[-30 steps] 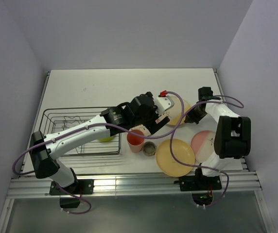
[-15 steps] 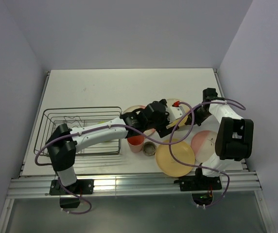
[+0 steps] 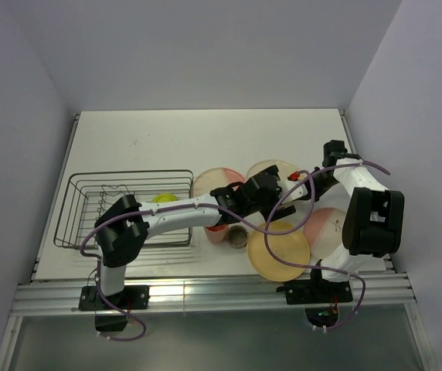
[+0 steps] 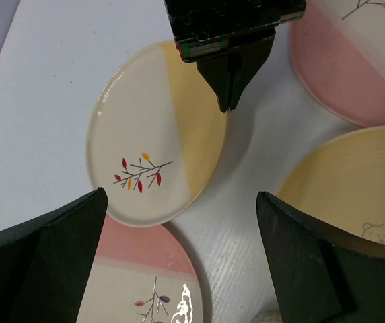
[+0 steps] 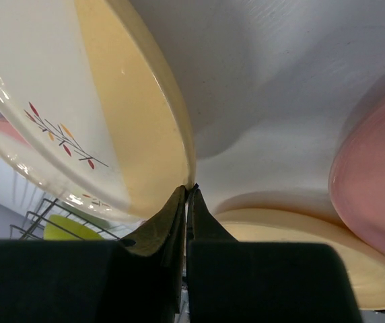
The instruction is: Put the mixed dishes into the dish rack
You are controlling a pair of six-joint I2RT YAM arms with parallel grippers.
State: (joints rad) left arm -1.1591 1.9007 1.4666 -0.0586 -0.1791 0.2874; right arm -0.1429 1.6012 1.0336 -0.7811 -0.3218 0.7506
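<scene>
The cream-and-yellow sprig plate (image 4: 155,134) lies at the table's middle right (image 3: 271,171). My right gripper (image 5: 190,192) is shut on its near rim, and the plate (image 5: 112,101) looks tipped up there. The right gripper also shows in the top view (image 3: 307,188) and the left wrist view (image 4: 227,101). My left gripper (image 4: 181,202) is open wide and empty, hovering over the plates (image 3: 285,191). The dish rack (image 3: 90,212) stands at the left with the yellow-green bowl (image 3: 164,199) in it.
A cream-and-pink plate (image 3: 217,179) lies beside the rack. A pink plate (image 3: 325,226) and a yellow-orange plate (image 3: 279,251) lie near the right arm's base. The pink cup (image 3: 215,229) and tiny cup (image 3: 238,236) stand under the left arm.
My left arm has stretched further right and lower, over the sprig plate. My right gripper has stayed at the plate's rim.
</scene>
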